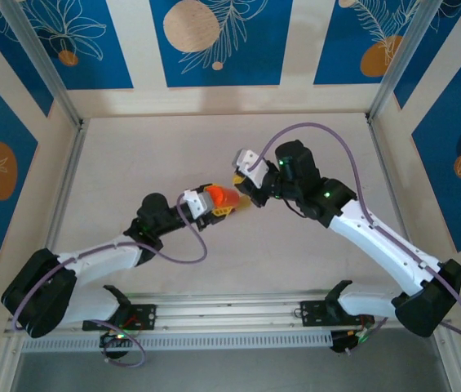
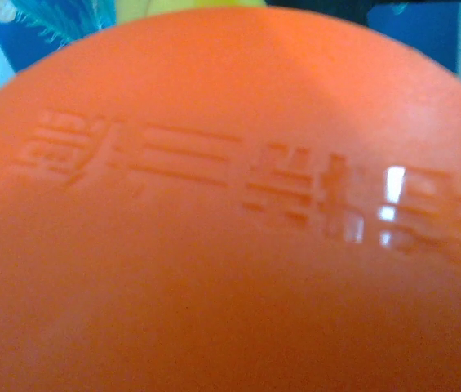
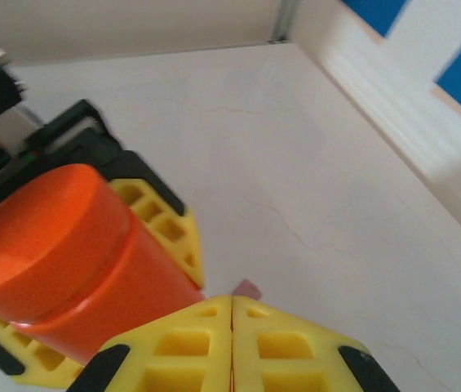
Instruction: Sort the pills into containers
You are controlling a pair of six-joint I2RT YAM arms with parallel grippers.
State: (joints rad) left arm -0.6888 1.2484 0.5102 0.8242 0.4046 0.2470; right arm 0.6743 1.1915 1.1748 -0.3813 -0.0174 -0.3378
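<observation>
Pill (image 3: pixel 246 288), perhaps — at right end effector's (image 3: pixel 232 302) closed tips | left end effector (image 1: pixel 214 204) clamps bottle (image 3: pixel 75 245)

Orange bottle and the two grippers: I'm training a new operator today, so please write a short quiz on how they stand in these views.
1. True or false: the left gripper is clamped on the orange bottle.
2. Choose one: the right gripper has its jaws A) wide open, B) shut together, C) closed around the bottle.
3. Short answer: what colour are the fingers of both grippers?
Key: 1 true; 2 B; 3 yellow.
</observation>
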